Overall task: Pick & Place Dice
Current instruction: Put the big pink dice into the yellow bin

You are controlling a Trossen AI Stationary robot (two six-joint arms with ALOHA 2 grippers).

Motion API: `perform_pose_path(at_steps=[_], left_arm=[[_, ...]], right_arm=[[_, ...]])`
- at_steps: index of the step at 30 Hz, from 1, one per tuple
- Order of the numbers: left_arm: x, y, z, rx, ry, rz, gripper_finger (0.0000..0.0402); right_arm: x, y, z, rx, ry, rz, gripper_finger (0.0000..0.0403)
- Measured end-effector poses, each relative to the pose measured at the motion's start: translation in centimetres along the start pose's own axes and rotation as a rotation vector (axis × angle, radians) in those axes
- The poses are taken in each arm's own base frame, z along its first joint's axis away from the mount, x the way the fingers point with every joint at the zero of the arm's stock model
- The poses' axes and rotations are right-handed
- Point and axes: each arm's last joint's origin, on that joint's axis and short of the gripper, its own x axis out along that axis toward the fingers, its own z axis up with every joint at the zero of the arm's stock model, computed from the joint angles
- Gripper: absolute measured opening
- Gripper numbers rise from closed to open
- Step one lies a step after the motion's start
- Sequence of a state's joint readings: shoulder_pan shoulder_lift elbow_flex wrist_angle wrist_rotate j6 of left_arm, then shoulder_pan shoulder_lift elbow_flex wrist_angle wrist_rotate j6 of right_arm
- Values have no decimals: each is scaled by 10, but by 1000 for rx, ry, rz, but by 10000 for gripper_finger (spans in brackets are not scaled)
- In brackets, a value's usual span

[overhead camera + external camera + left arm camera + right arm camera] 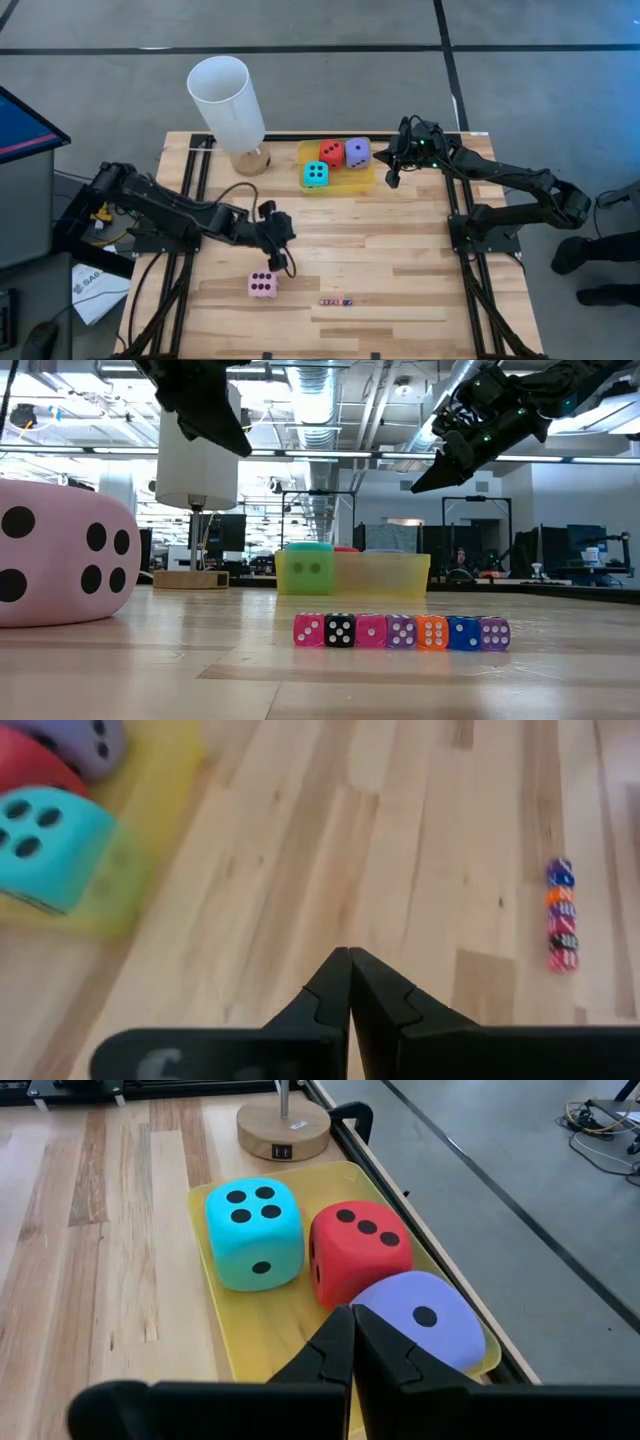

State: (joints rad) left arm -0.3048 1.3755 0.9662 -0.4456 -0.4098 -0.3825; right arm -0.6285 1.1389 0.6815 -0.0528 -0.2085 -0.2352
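In the high view, a yellow tray (pixel 362 184) sits at the upper centre of the wooden table (pixel 400 270), and three of the soft dice lie in it: the cyan die (pixel 315 174) at the tray's left, the red die (pixel 331 153) above and right of it, and the purple die (pixel 357 152) touching the red one on its right. The pink die (pixel 262 285) lies apart on the bare wood in the lower left part of the table, well away from the tray.

The left gripper (pixel 279 262) hangs just above and to the right of the pink die, its fingers pressed together and holding nothing; in its wrist view the two dark fingertips (pixel 330 982) meet over bare wood. The right gripper (pixel 394 179) hovers just beside the tray's right edge, likewise clenched and empty; in its wrist view the closed fingertips (pixel 338 1338) show in front of the purple die.

A row of tiny dice (pixel 336 301) lies near the table's lower centre. A white lamp (pixel 228 100) on a round wooden base (pixel 250 161) stands at the upper left, just left of the tray.
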Motion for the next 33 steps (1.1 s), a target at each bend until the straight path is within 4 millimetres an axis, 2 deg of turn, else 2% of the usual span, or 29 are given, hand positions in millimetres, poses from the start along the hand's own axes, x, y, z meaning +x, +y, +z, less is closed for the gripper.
perform_pose_path(at_steps=[10,17,27,30,33], left_arm=[[-2,-39,20,107,245,5,0],[-9,-60,7,146,371,-168,1],[-14,-66,5,112,372,-194,8],[-14,-66,4,109,375,-193,25],[-15,-67,4,147,373,-201,59]], right_arm=[[0,0,0,28,1,0,0],[0,0,0,104,1,0,0],[0,0,0,105,0,0,0],[0,0,0,105,0,0,0],[0,0,0,105,0,0,0]])
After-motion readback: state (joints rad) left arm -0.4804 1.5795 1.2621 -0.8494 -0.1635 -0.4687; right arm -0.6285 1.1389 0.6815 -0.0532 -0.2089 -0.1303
